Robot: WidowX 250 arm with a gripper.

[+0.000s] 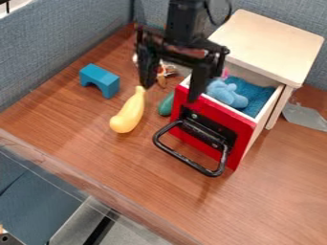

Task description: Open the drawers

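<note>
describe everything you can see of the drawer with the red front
The drawer stands open, pulled partway out of a pale, wood-looking cabinet. Its front is flat and red, with whitish sides and a dark backing behind a black loop handle that juts outward. Inside are a textured blue lining and a light blue, soft-looking toy. One finger of the open gripper overlaps the front's upper edge in view; whether they touch is unclear

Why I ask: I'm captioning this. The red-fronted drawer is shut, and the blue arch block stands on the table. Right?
The drawer isn't shut: the camera view shows it open. The blue arch block does stand on the table.
</note>
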